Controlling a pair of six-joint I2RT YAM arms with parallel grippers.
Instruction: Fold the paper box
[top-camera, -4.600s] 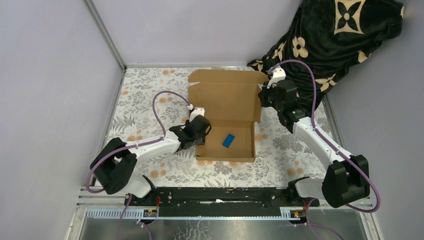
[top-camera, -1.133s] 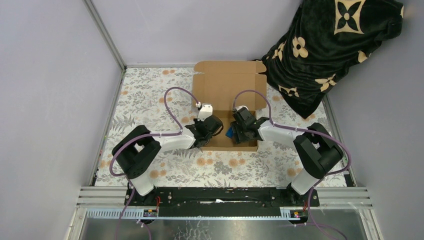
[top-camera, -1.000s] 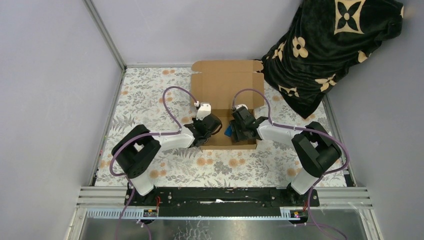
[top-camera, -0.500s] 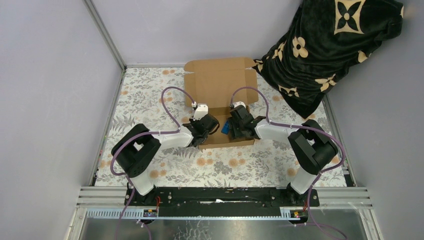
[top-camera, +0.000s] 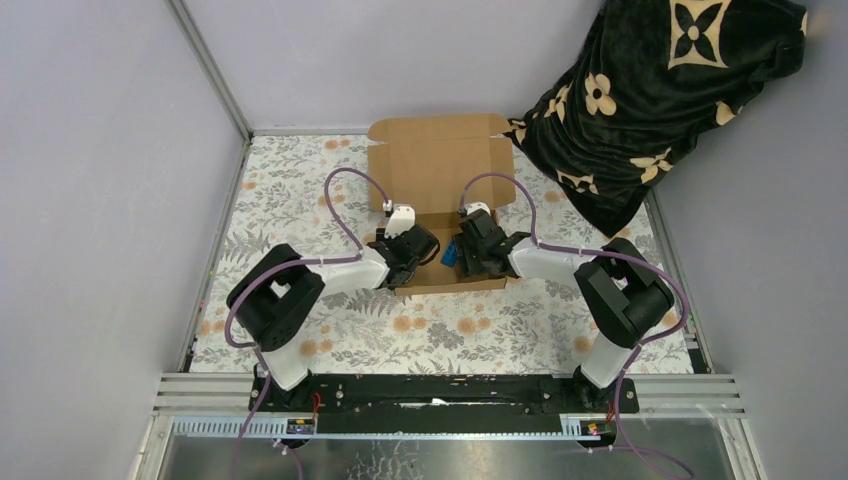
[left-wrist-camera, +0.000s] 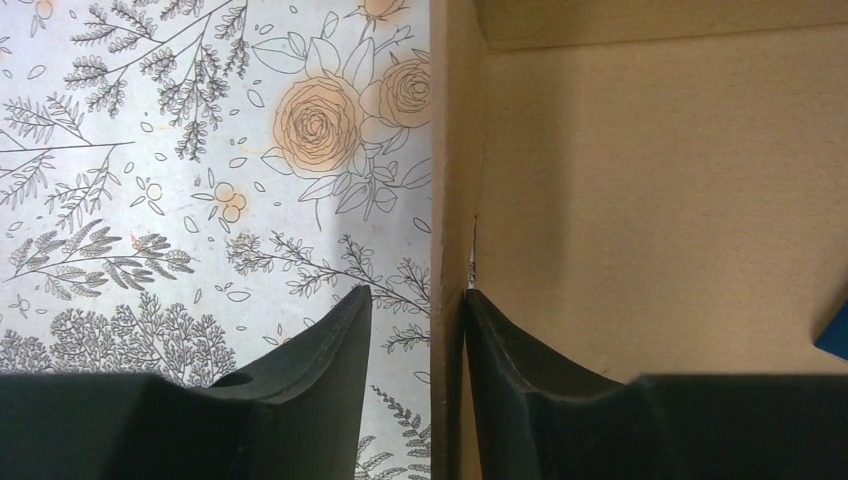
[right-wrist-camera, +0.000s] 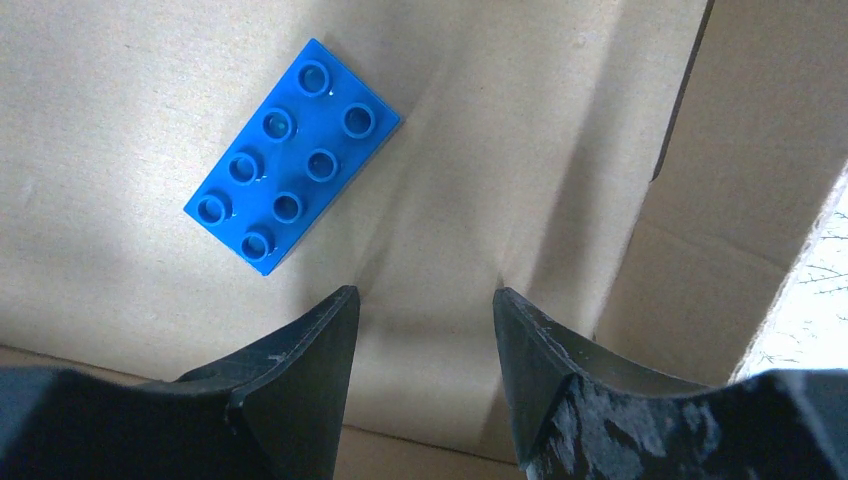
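The paper box (top-camera: 440, 172) is a brown cardboard tray with its lid flap standing open towards the back. A blue brick (top-camera: 449, 256) lies on its floor. My left gripper (top-camera: 412, 248) straddles the box's left wall (left-wrist-camera: 448, 200). The inner finger (left-wrist-camera: 500, 370) touches the wall, while the outer finger (left-wrist-camera: 330, 350) stands off it over the cloth, so the left gripper (left-wrist-camera: 416, 292) is open. My right gripper (top-camera: 470, 256) hangs inside the box, open and empty. In the right wrist view that gripper (right-wrist-camera: 423, 291) is over the floor (right-wrist-camera: 120, 120), just right of the blue brick (right-wrist-camera: 290, 155).
A black blanket with beige flowers (top-camera: 660, 90) is heaped at the back right, close to the box's lid corner. The floral tablecloth (top-camera: 290, 190) covers the table. Grey walls close in left and back. A metal rail (top-camera: 450, 390) runs along the near edge.
The left gripper's jaws are still apart around the box's left wall. The box and both grippers have shifted a little to the left.
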